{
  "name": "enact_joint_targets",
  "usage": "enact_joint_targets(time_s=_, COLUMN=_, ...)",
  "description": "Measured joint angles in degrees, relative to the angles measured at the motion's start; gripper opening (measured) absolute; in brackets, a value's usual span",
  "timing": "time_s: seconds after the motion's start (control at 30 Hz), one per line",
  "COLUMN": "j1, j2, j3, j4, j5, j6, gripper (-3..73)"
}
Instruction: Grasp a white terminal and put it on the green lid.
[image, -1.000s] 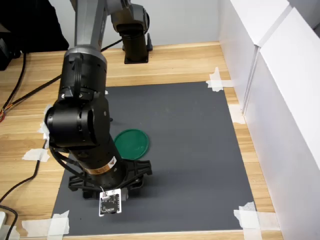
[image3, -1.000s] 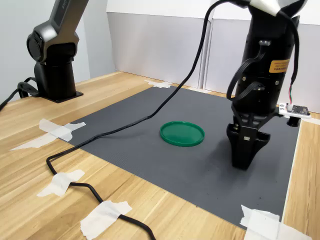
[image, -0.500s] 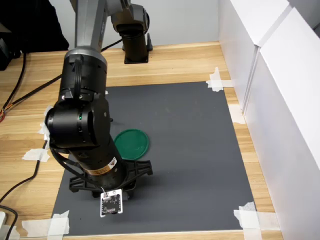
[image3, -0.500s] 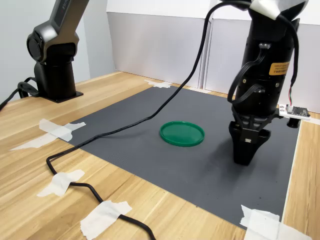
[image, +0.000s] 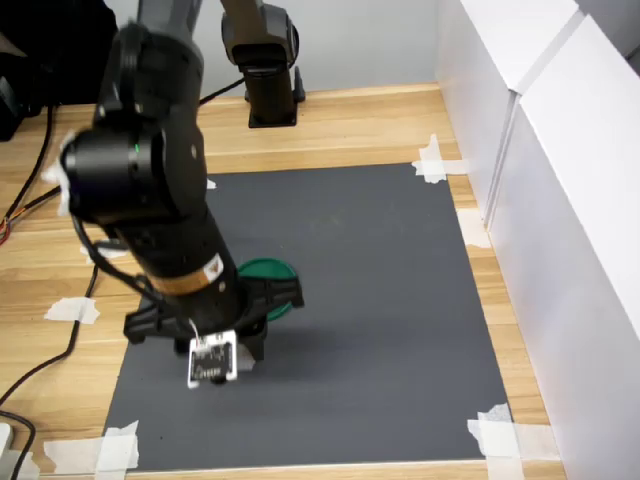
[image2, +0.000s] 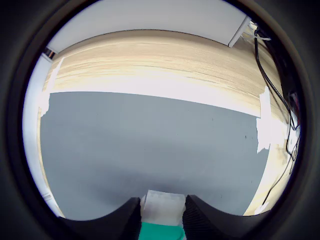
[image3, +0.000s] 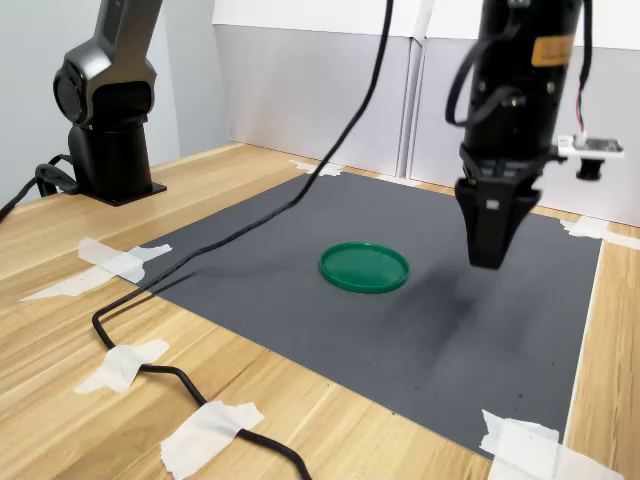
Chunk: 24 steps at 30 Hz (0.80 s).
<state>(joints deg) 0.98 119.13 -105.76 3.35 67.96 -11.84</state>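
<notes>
In the wrist view a small white terminal sits pinched between my two dark fingers, so my gripper is shut on it. Just past the terminal a strip of the green lid shows. In the second exterior view my gripper hangs well above the mat, a little to the right of the flat round green lid; the terminal is too small to make out there. In the first exterior view the arm's body covers most of the green lid.
A dark grey mat is taped to the wooden table with white tape pieces. A black cable trails across the table's front. The arm's base stands at the second exterior view's left. White walls bound one side.
The gripper has risen from the mat surface, now shut on the terminal, and shifted toward the green lid. The lid has not moved.
</notes>
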Motion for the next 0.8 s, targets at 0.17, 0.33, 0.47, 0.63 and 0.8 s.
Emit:
enact_joint_targets(time_s=0.17, j1=0.0, j2=-10.43, j3=16.0, j4=0.89, j5=-5.27, j6=-1.65, gripper=32.2)
enact_joint_targets(time_s=0.33, j1=0.0, j2=-16.9, j3=31.19, j4=0.95, j5=-12.46, j6=-2.92, gripper=32.2)
enact_joint_targets(time_s=0.47, j1=0.0, j2=-17.39, j3=37.49, j4=0.25, j5=-18.07, j6=-3.1, gripper=32.2)
enact_joint_targets(time_s=0.63, j1=0.0, j2=-17.49, j3=38.37, j4=-0.7, j5=-22.32, j6=-3.1, gripper=32.2)
enact_joint_targets(time_s=0.8, j1=0.0, j2=-17.5, j3=38.37, j4=0.76, j5=-23.18, j6=-4.46, gripper=32.2)
